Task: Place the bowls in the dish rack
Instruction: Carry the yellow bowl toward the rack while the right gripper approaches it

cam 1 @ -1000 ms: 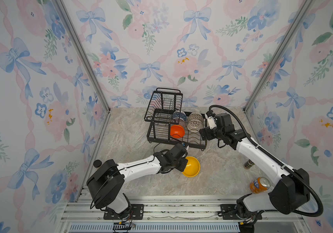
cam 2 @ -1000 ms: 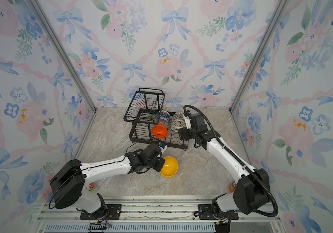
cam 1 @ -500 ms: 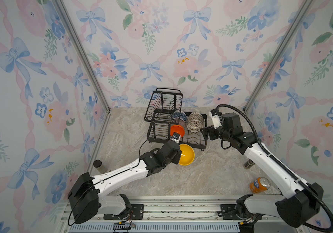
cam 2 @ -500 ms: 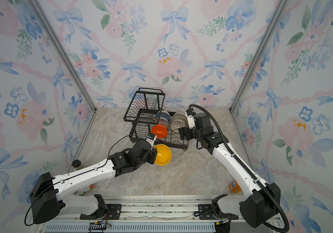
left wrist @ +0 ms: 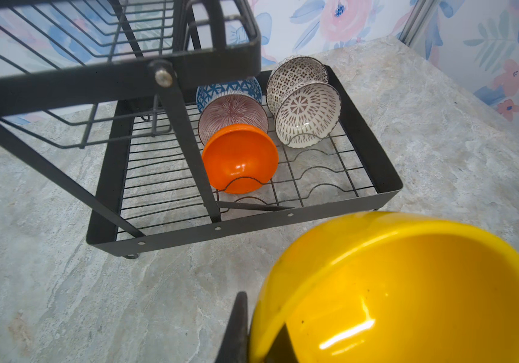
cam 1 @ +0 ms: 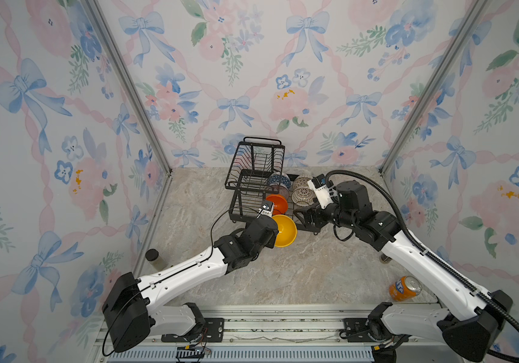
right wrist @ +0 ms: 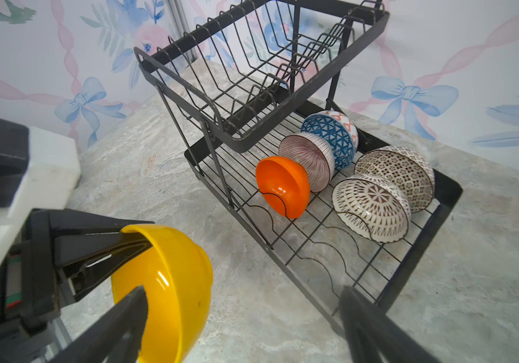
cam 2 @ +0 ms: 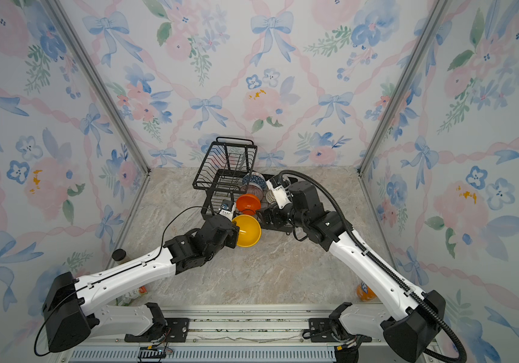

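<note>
Five racked, one in hand: yellow bowl (cam 1: 285, 231) at the dish rack (left wrist: 251, 220).
My left gripper (cam 1: 276, 233) is clamped on the yellow bowl's rim, holding it tilted just before the rack's front rail. Orange bowl (left wrist: 239, 157), pink bowl (left wrist: 233, 110), blue bowl (left wrist: 229, 89) and two lattice bowls (left wrist: 308, 113) stand on edge in its lower tier. My right gripper (right wrist: 242, 289) hovers by the rack's front corner — jaws wide apart.

Count one dish rack (left wrist: 251, 223). Its lower tier holds five items: one blue-patterned bowl (right wrist: 330, 138), one pink-striped bowl (right wrist: 311, 157), one orange bowl (right wrist: 283, 185) and two brown lattice bowls (right wrist: 372, 207) (right wrist: 399, 174). One yellow bowl (left wrist: 408, 298) is outside the dish rack. Bowl total: six. One soda can (cam 1: 405, 287) lies well apart from the dish rack.
</note>
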Robot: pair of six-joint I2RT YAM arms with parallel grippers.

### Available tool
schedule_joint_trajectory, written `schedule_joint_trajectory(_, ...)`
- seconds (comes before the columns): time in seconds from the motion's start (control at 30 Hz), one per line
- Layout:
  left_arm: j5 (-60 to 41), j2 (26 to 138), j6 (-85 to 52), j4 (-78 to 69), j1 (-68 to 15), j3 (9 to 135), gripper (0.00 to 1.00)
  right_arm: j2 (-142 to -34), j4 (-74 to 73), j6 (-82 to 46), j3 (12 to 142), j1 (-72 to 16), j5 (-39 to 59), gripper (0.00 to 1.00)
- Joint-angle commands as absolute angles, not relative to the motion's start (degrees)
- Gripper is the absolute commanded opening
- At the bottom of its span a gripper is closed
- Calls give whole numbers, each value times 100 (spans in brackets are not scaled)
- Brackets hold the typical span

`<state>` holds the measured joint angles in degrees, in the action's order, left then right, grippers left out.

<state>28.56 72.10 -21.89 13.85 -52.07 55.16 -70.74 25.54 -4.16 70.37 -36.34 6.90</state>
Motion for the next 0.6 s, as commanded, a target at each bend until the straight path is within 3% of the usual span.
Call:
schedule_joint_trajectory(0.0, 3066, 6978, -2048, 1281, -5150, 5780, 0, -7164, 2530, -613, 7095, -3818, 850, 97)
schedule_joint_trajectory(0.2, 3023, 6900, -2004, 1119, -5157, 5737, 0, -7529, 2352, -712, 7075, -4015, 879, 99)
schedule_joint_trajectory(0.57, 3007, 6799, -1921, 857, -5156, 5652, 0, -8101, 2264, -813, 7229, -4087, 984, 81)
